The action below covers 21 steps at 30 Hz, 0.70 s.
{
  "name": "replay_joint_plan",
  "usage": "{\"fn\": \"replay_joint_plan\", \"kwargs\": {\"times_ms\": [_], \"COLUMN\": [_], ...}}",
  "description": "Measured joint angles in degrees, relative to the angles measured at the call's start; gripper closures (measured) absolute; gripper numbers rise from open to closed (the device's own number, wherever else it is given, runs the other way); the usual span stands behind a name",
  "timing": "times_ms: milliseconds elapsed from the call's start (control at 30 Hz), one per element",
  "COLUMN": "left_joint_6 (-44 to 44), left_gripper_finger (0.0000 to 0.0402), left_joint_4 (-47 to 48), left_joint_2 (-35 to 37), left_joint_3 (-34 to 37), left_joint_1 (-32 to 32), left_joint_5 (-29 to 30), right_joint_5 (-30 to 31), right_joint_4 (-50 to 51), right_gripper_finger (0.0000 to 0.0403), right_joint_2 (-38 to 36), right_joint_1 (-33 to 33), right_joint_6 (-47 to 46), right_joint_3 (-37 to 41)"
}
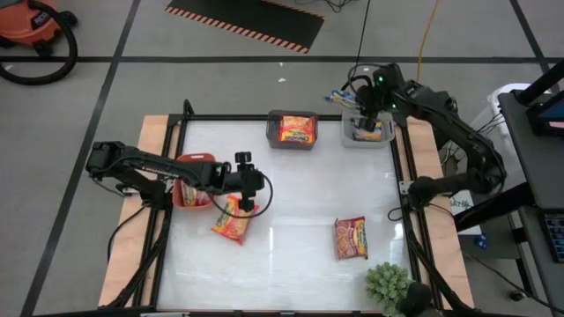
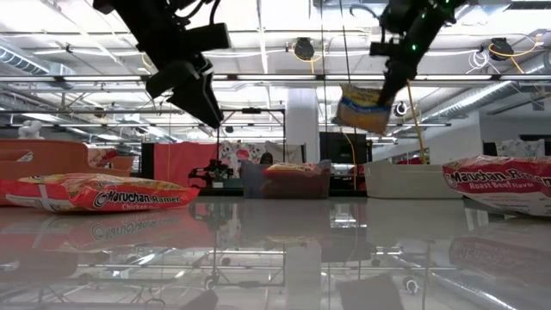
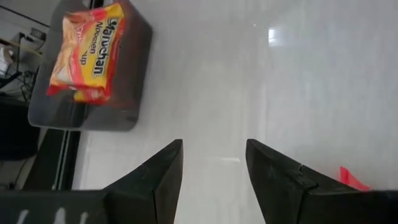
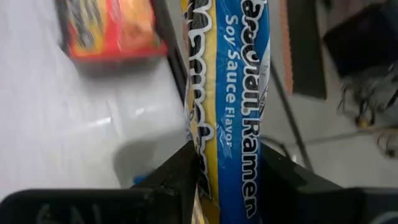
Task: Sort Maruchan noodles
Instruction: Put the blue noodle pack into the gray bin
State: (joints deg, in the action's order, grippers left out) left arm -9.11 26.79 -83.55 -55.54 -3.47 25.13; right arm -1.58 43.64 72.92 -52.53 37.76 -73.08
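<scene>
Several Maruchan noodle packets show. One with red trim (image 1: 231, 220) lies on the table at the left. Just above it, my left gripper (image 1: 245, 189) slants down, open, with nothing between its fingers (image 3: 214, 180). Another packet (image 1: 350, 238) lies flat at the right. My right gripper (image 1: 359, 101) is shut on a blue-trimmed soy sauce packet (image 4: 239, 93) at the far left corner of the white bin (image 1: 385, 141). A grey bin (image 1: 273, 132) holds a red-trimmed packet (image 1: 297, 129). My right gripper pinches the blue-trimmed packet between its two fingers, one on each broad face, at the packet's end (image 4: 233, 149). The fingers slant down from the table's right side. The packet (image 2: 362, 108) hangs tilted below the gripper, clear of the table and of the bins.
A red bin (image 1: 188, 195) sits under my left arm at the table's left edge. The white bin holds a packet (image 1: 370, 134). A small green plant (image 1: 388, 282) stands at the near right corner. Bare tabletop lies between the two loose packets.
</scene>
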Motion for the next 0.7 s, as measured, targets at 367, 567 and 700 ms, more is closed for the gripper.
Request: {"fn": "replay_joint_plan", "kwargs": {"times_ms": [367,567,700], "left_joint_6": [-2.86,-2.90,-2.89], "left_gripper_finger": [0.0220,0.0220,0.0220], "left_joint_4": [-0.75,-1.64,-1.65], "left_joint_2": [0.00,0.00,0.00], "left_joint_3": [0.06,0.06,0.06], "left_joint_1": [0.92,0.92,0.88], "left_joint_5": [-4.07,-5.69,-5.84], "right_joint_5": [0.30,4.61,4.70], "right_joint_4": [9.49,14.35,16.32], "right_gripper_finger": [0.0289,0.0289,0.0289], "right_joint_2": [8.08,10.72,11.15], "right_joint_1": [-6.00,-7.16,-7.19], "right_joint_6": [1.65,-2.47,-0.83], "right_joint_3": [0.00,0.00,0.02]}}
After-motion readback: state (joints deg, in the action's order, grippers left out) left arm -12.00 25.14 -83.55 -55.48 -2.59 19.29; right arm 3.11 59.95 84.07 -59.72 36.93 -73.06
